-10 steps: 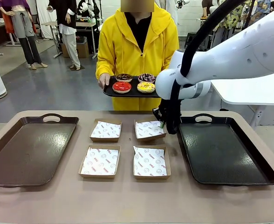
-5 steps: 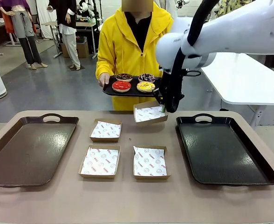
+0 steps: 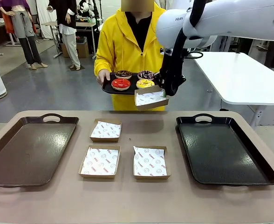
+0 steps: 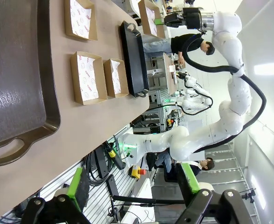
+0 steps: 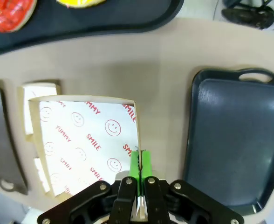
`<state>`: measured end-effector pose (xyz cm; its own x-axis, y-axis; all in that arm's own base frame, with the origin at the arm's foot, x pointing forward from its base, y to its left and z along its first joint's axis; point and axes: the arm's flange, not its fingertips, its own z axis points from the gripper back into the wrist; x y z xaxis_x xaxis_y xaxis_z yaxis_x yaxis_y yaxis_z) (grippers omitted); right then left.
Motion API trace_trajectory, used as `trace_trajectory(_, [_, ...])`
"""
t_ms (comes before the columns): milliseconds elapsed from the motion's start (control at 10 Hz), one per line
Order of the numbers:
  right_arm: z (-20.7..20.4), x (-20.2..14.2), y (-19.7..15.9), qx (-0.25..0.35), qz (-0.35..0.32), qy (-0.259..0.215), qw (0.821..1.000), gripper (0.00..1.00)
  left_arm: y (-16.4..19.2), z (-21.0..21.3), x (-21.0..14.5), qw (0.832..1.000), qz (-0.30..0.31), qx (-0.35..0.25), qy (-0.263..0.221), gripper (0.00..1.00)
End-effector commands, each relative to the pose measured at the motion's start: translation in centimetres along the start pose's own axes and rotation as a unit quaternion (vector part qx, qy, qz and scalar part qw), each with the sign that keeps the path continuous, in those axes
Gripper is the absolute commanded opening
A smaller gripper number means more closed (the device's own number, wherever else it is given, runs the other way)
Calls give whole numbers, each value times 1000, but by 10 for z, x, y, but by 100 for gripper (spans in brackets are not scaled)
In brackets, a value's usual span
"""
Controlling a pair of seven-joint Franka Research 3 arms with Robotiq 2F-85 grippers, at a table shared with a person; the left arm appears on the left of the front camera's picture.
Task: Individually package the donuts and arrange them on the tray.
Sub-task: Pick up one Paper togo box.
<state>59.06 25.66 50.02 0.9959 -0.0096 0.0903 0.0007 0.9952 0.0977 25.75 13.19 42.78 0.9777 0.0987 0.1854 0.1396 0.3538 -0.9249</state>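
The four donuts sit on the person's black tray — my right gripper, arm reaching high, pinches a paper-lined box by its wall just beside it; left gripper gapes wide, holding nothing.

A tan counter with rounded corners carries two trays and three boxes. In the front view, a dark brown tray lies flat at 9 o'clock, with a loop handle on its rim pointing toward 12 o'clock. A black tray lies flat at 3 o'clock, turned the same way, its handle also toward 12. Between the trays, apart from both, sit shallow brown cardboard boxes lined with white paper printed in red, open side up. The far box is at 11 o'clock from the counter's middle, the near-left box at 7 o'clock, and the near-right box at 5 o'clock. None of the boxes touch.
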Motion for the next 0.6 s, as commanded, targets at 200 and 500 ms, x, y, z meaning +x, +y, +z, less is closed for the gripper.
trace_trajectory(200, [-9,34,-9,7,-2,21,1000,0,-1,2,0,1000,-8,-7,-5,100])
trace_trajectory(500, [-8,19,-5,1,-16,2,1000,0,-1,2,0,1000,-8,-7,-5,100])
